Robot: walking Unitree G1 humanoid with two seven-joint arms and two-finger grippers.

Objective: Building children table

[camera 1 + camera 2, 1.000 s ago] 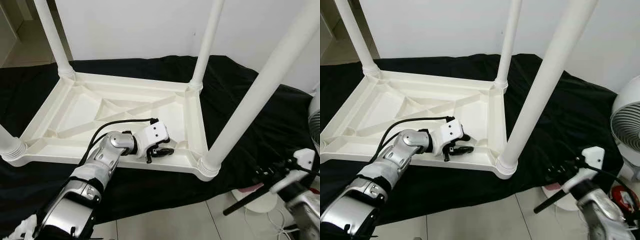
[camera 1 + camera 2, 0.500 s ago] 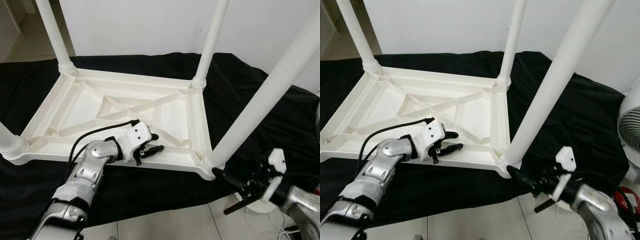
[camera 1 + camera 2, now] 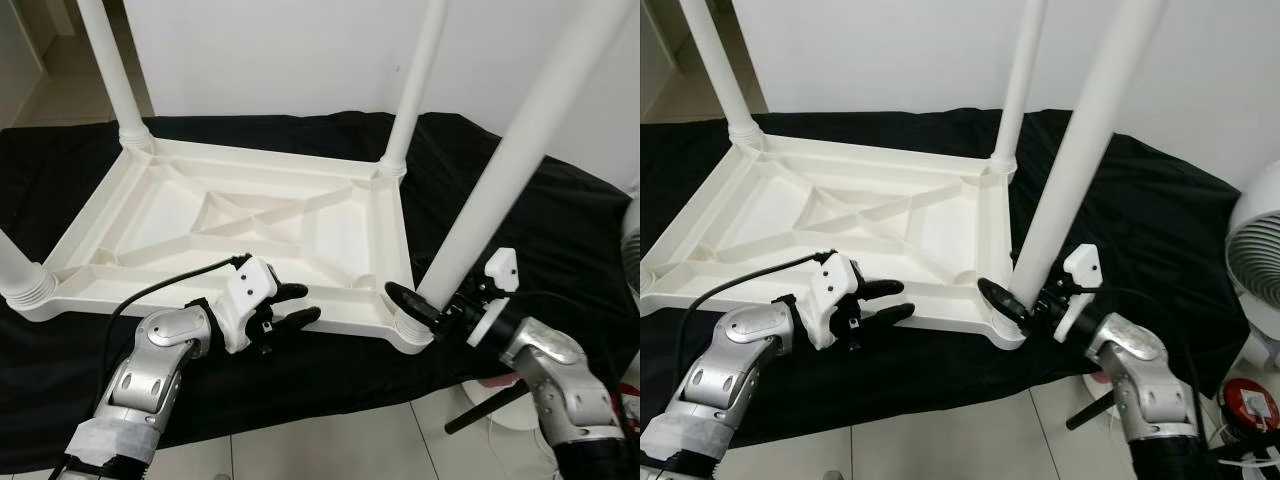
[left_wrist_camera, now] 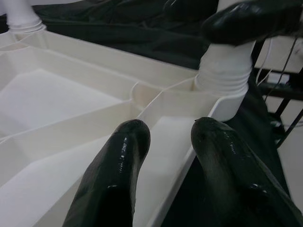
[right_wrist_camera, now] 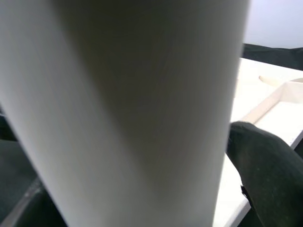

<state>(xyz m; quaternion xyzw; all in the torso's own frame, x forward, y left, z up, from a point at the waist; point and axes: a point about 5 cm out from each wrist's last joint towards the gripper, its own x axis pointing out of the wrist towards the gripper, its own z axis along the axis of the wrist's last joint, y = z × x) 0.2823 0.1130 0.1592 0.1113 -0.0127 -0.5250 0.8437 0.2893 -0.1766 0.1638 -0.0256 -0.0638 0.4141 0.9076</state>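
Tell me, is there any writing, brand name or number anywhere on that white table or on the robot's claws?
None can be read: the upturned white table, its legs, the left claw and right claw are plain.
The red item by the fan bears a white patch, too small to read.

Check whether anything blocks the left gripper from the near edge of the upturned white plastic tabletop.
Nothing visible does. The left gripper, fingers apart, hovers at the near rim of the upturned white plastic tabletop, with nothing between them. The right gripper is off to the side, at the base of the near white table leg.
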